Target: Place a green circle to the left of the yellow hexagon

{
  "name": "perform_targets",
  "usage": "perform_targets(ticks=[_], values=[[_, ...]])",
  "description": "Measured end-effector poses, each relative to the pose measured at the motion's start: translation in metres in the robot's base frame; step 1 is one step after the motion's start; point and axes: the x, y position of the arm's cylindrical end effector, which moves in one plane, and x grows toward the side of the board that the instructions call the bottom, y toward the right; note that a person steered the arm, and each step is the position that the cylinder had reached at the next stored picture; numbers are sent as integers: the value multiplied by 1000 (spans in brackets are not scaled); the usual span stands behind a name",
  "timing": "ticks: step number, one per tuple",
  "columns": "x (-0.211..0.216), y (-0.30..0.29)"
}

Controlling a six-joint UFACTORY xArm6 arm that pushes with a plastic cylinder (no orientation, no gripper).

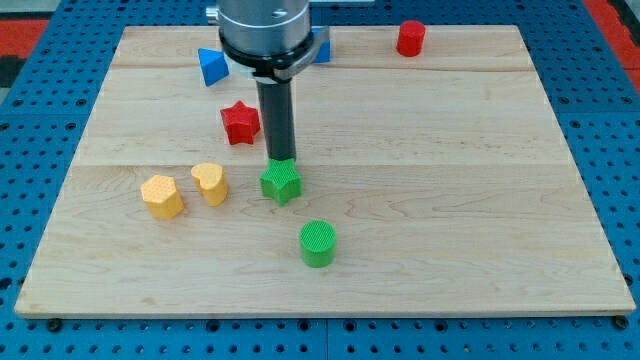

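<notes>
Blocks sit here and there on the pale wooden board (450, 180), which lies on a blue table with rows of small holes (30, 120). You can see the straight dark rod coming down from the arm near the view's top. My tip (281, 160) is right at the top edge of the green star-shaped block (282, 183), and it looks like it touches it. The rod has no claws, so it holds nothing; it can only push.

The green round block (318, 243), the circle you want, stands just below the green star-shaped block and a bit to the view's right. My tip is apart from it.

The yellow six-sided block (162, 196) sits near the view's left. The yellow heart-shaped block (210, 183) is just beside it, on its right. So the green round block is well to the right of both.

The red star-shaped block (240, 122) is just left of the rod. A blue pointed block (211, 67) sits higher up. Another blue block (321, 47) peeks out behind the arm; you cannot tell its shape. The red round block (410, 38) stands near the view's top right.
</notes>
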Motion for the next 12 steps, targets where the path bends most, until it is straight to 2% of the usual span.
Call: perform_targets(ticks=[2, 3, 4, 6, 8, 10, 12], values=[[0, 43], [23, 81], [68, 78], [107, 24], [124, 44], [159, 35], [159, 34]])
